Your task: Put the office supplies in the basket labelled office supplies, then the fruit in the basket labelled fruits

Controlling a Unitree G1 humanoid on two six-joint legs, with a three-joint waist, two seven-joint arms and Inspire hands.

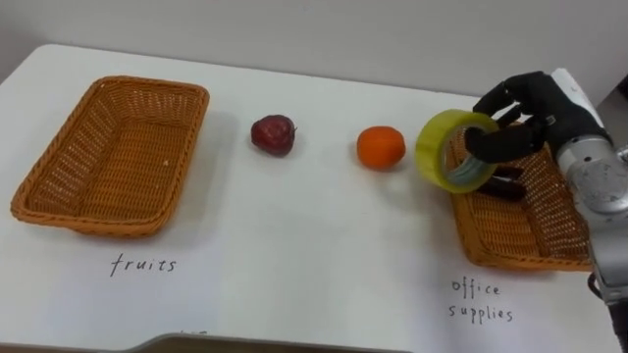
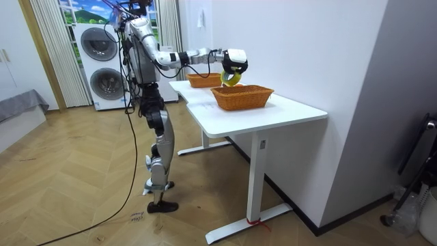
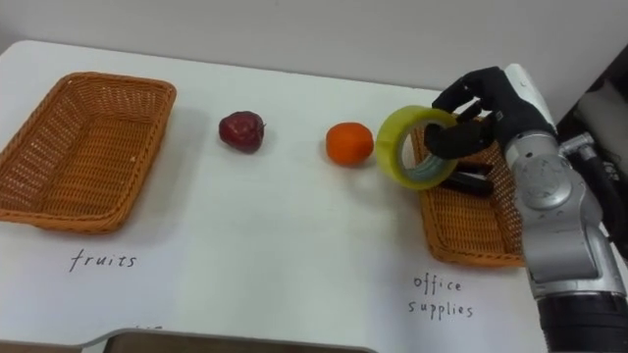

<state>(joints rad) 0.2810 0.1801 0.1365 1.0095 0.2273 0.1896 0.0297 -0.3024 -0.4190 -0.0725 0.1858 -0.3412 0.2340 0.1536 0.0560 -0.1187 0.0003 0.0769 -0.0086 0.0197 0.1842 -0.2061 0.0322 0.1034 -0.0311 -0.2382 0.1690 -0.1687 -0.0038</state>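
Observation:
My right hand (image 1: 520,116) (image 3: 486,108) is shut on a yellow-green roll of tape (image 1: 454,150) (image 3: 413,145), holding it over the left rim of the office-supplies basket (image 1: 530,230) (image 3: 471,230). A dark object (image 1: 505,183) (image 3: 471,181) lies inside that basket. An orange (image 1: 380,147) (image 3: 349,143) sits on the white table just left of the tape. A dark red apple (image 1: 273,134) (image 3: 241,130) lies further left. The empty fruit basket (image 1: 59,186) (image 3: 39,186) stands at the left. In the room view the right hand (image 2: 233,63) holds the tape (image 2: 232,79) above the near basket (image 2: 242,97).
Handwritten labels mark the table: "fruits" (image 1: 144,264) below the left basket and "office supplies" (image 1: 480,300) below the right one. The table's front edge runs along the bottom. A wall lies behind the table; washing machines (image 2: 104,65) stand behind the robot.

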